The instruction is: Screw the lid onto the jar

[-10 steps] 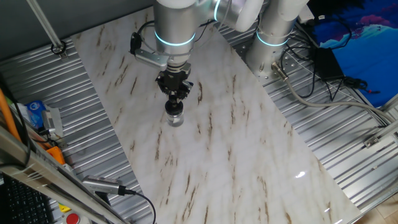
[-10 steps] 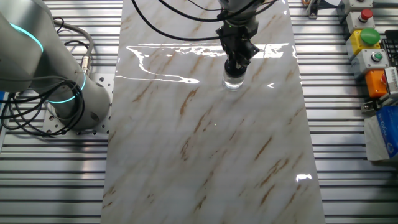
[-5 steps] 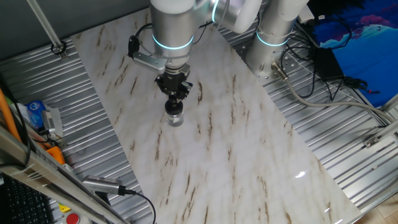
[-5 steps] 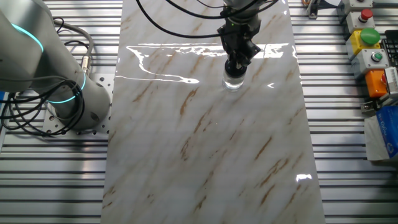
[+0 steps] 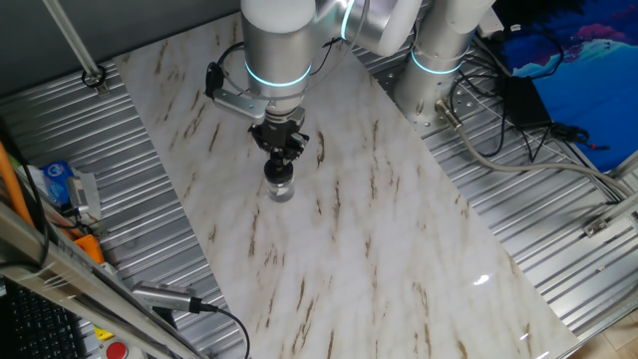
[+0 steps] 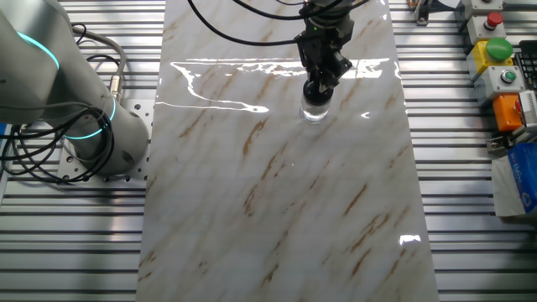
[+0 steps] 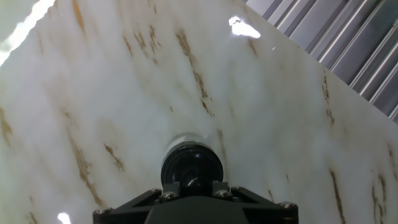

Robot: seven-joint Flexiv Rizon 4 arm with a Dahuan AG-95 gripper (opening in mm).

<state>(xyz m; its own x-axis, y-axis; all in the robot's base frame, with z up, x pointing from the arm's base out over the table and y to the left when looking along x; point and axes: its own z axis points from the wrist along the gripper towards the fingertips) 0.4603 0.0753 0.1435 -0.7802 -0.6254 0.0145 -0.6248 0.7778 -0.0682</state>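
The small clear glass jar (image 5: 282, 189) stands upright on the marble tabletop (image 5: 329, 249), with the round black lid (image 5: 280, 173) sitting on its mouth. In the other fixed view the jar (image 6: 315, 111) shows under the lid (image 6: 315, 94). My gripper (image 5: 280, 157) stands straight above, its fingers shut on the small knob on top of the lid. In the hand view the lid (image 7: 191, 165) is a black disc just beyond the fingers (image 7: 171, 187), which pinch the knob between them; the gripper (image 7: 193, 185) hides the knob's sides. The jar's glass rim (image 7: 186, 138) peeks out behind the lid.
Ribbed metal decking surrounds the marble slab. The robot base (image 6: 92, 126) with cables sits at one side. A box with coloured buttons (image 6: 497, 59) and a blue packet (image 5: 55, 179) lie off the slab.
The wrist has turned a little about its vertical axis over the jar. Jar and lid stay in the same spot.
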